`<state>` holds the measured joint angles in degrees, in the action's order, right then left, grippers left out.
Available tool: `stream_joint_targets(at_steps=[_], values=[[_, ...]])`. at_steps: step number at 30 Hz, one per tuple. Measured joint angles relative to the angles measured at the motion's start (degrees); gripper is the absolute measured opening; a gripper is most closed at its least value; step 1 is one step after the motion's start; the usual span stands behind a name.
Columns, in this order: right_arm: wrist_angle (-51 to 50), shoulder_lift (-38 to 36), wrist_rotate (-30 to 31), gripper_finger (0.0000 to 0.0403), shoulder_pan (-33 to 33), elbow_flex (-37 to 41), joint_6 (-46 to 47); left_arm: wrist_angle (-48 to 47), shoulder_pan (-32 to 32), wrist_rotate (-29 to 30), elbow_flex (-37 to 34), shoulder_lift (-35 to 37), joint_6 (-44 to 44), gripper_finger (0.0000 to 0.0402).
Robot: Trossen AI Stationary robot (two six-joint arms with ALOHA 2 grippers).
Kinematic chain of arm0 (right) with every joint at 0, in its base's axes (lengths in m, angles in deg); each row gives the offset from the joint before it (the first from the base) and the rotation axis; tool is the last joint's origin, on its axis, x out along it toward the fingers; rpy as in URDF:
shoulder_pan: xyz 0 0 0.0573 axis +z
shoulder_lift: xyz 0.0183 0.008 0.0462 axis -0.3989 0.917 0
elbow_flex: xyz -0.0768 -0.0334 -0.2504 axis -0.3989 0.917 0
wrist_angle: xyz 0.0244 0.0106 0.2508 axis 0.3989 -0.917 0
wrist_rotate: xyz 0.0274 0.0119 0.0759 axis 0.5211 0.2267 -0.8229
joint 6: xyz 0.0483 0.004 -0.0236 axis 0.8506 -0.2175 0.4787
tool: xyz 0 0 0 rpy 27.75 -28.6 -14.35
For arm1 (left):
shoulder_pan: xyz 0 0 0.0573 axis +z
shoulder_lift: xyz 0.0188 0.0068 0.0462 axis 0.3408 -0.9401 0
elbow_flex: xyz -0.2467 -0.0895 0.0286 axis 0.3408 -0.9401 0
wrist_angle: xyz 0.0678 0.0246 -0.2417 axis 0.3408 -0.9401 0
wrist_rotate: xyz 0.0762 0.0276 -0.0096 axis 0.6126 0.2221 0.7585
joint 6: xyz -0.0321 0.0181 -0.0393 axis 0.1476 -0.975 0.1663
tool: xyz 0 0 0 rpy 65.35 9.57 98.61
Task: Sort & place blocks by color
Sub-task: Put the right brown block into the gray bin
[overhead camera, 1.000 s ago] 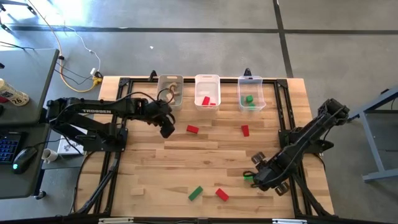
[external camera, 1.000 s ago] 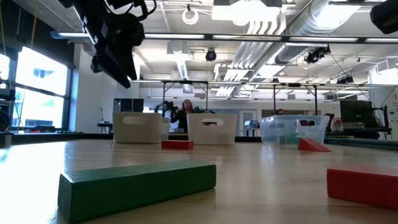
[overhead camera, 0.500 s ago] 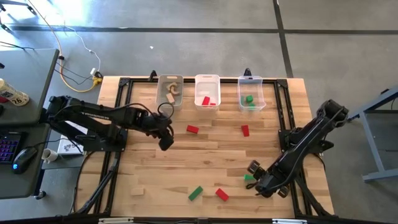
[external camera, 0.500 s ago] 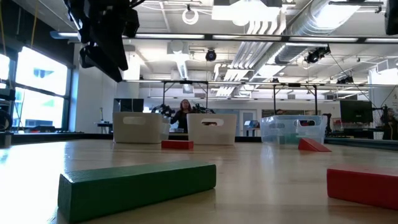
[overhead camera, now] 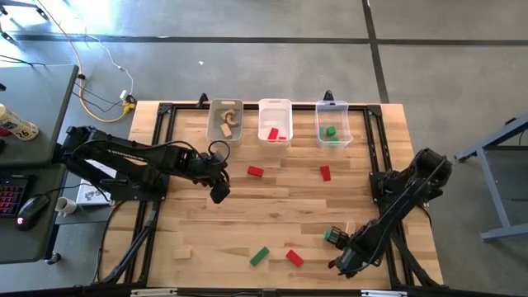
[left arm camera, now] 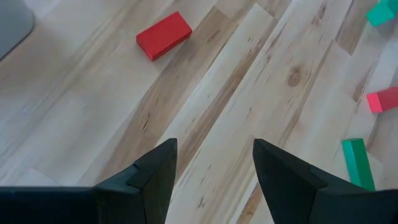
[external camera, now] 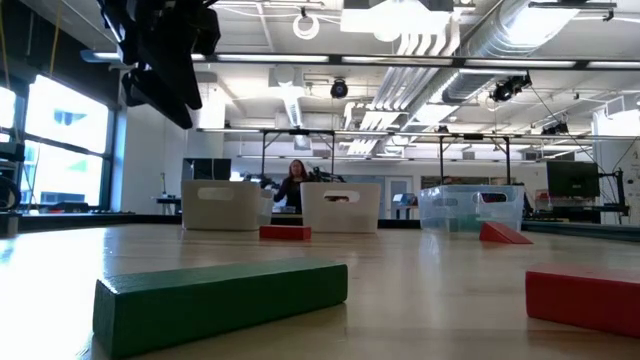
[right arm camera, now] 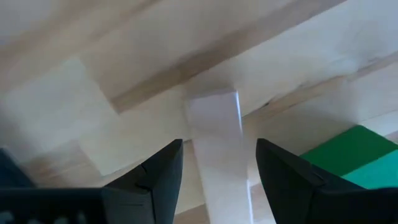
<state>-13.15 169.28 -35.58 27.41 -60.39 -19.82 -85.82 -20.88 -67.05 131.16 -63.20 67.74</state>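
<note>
The table [overhead camera: 272,210] holds three bins [overhead camera: 275,121] and three loose red blocks [overhead camera: 256,172].

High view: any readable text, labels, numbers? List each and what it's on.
"TROSSEN": white lettering on the left arm, only just readable.
Label on the bottle at the left edge: blurred, unreadable.
Nothing readable on the bins, the blocks or the table.

Loose on table: red brick [overhead camera: 256,172] near mid-back, red block [overhead camera: 325,172] to its right, green brick [overhead camera: 260,256] and red block [overhead camera: 294,257] at front, small green block [overhead camera: 332,237] front-right, plain wood block [overhead camera: 182,253] front-left. Already binned: wood pieces [overhead camera: 226,125], reds [overhead camera: 275,133], green [overhead camera: 331,131].
</note>
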Motion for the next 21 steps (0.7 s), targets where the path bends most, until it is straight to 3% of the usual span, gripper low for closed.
stream_joint_targets(at_steps=[14, 21], values=[[-0.27, 5.11, 1.9, 0.0184, 0.12, -0.09, 4.51, 0.0, -0.02, 0.2, 0.0, 0.0, 1.23, 0.02], [0.96, 5.22, 1.78, 0.0108, 0.1, -0.13, 8.66, 0.01, -0.02, 0.2, 0.0, 0.0, 1.23, 0.02]])
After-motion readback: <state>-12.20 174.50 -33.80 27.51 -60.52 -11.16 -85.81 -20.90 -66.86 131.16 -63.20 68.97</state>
